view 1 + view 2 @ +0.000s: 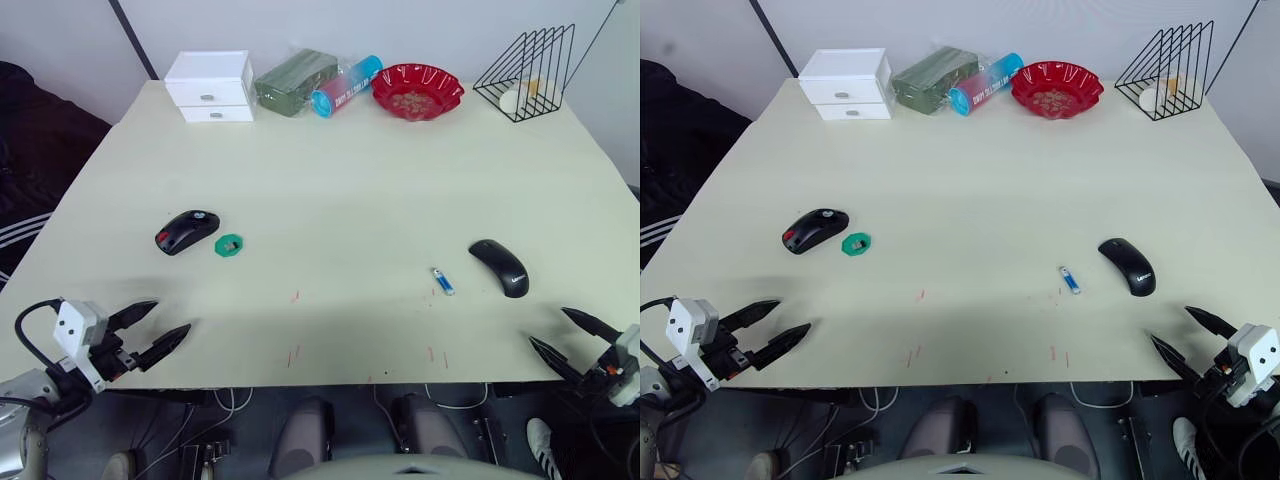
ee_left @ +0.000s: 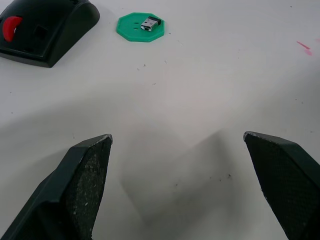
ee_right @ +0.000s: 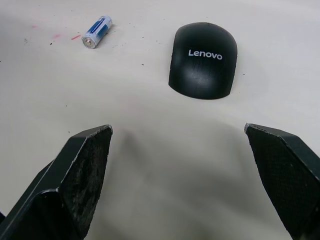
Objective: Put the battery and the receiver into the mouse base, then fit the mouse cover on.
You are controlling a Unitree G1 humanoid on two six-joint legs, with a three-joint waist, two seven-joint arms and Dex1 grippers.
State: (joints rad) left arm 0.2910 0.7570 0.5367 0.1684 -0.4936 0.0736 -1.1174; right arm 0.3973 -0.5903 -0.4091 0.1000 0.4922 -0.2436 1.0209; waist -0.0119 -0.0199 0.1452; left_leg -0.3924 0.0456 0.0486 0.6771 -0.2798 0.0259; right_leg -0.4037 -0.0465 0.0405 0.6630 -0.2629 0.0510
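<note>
White "Lenovo" brand lettering on the glossy black mouse cover (image 3: 202, 60) | no other text legible

Bright, even light; soft shadows

Both grippers look the same: a left gripper (image 1: 150, 332) and right gripper (image 1: 1185, 335), each with two black jaws that taper to sharp points, kinda like beaks. Up close the fingers (image 2: 82, 185) have a fine crosshatch texture on the inner faces, with little pale specks and scuffs. Each wrist carries a blocky white housing with small dark screw holes. A black cable loops off the left one.
</note>
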